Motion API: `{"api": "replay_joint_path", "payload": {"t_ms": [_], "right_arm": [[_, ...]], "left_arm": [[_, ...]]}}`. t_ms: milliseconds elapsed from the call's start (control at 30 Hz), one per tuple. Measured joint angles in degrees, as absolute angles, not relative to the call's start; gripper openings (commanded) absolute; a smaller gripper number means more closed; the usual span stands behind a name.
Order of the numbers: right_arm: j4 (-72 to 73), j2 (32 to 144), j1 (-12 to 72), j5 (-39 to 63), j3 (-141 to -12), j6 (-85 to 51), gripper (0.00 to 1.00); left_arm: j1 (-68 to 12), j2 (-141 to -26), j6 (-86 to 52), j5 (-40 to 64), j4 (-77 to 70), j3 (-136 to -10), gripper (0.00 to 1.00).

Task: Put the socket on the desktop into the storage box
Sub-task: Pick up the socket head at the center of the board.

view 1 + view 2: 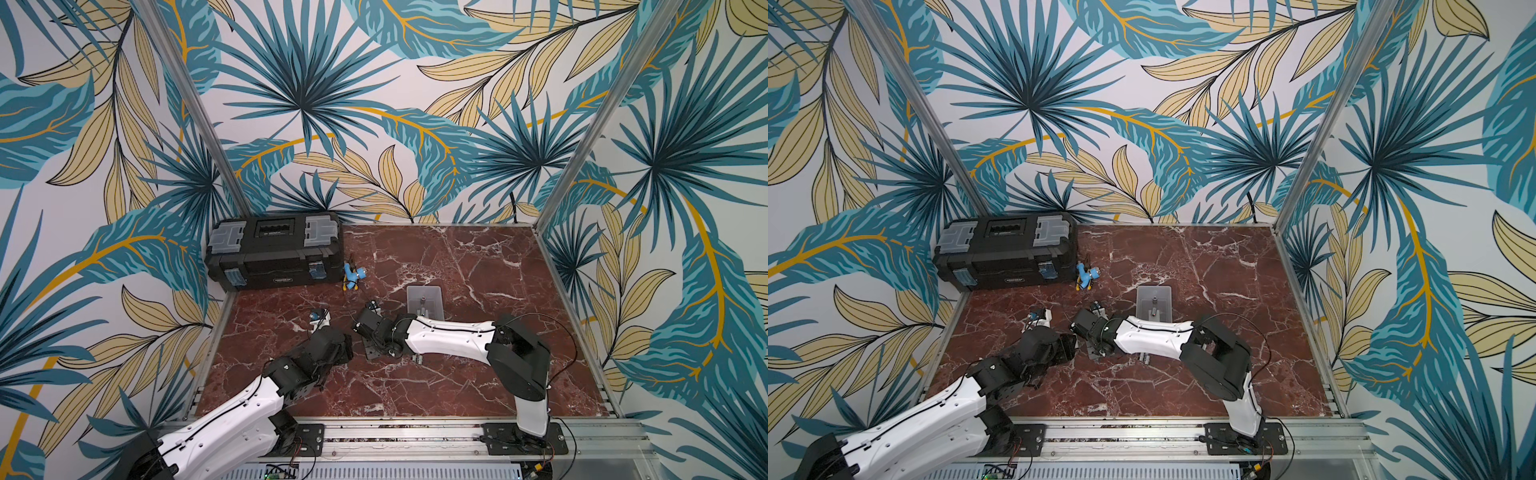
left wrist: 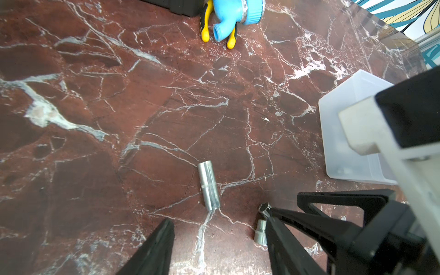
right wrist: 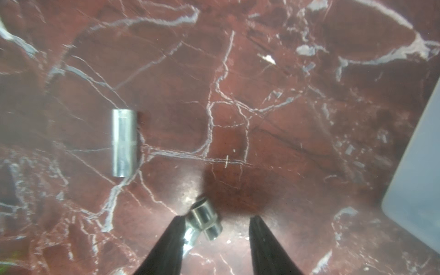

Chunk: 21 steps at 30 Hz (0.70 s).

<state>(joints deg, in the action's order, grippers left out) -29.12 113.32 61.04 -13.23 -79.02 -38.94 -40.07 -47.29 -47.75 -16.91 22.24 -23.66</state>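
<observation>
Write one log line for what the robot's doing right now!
left gripper: open, long socket just ahead | right gripper: open around small socket, not gripped | storage box: on desktop

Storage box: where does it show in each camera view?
Top view: storage box mid-desktop, just beyond the right arm.
Top view: same place.
Left wrist: right side, partly hidden.
Right wrist: right edge, one corner only.
Shared landmark: white-veined desktop beneath it.

Teal-and-yellow tropical-leaf walls (image 1: 374, 62) across the upper frame, two slanting aluminium posts (image 1: 198, 104) at upper left and right.
</observation>
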Motion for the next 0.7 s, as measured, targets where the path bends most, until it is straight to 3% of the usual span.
{"api": "replay_joint_path", "payload": {"t_ms": [700], "right_arm": [[-30.41,115.48,60.9,-15.16,-80.29,-39.83,0.43]], "left_arm": [[-40.01,-48.38,-48.05,-15.11,20.4,-23.46,0.66]]}}
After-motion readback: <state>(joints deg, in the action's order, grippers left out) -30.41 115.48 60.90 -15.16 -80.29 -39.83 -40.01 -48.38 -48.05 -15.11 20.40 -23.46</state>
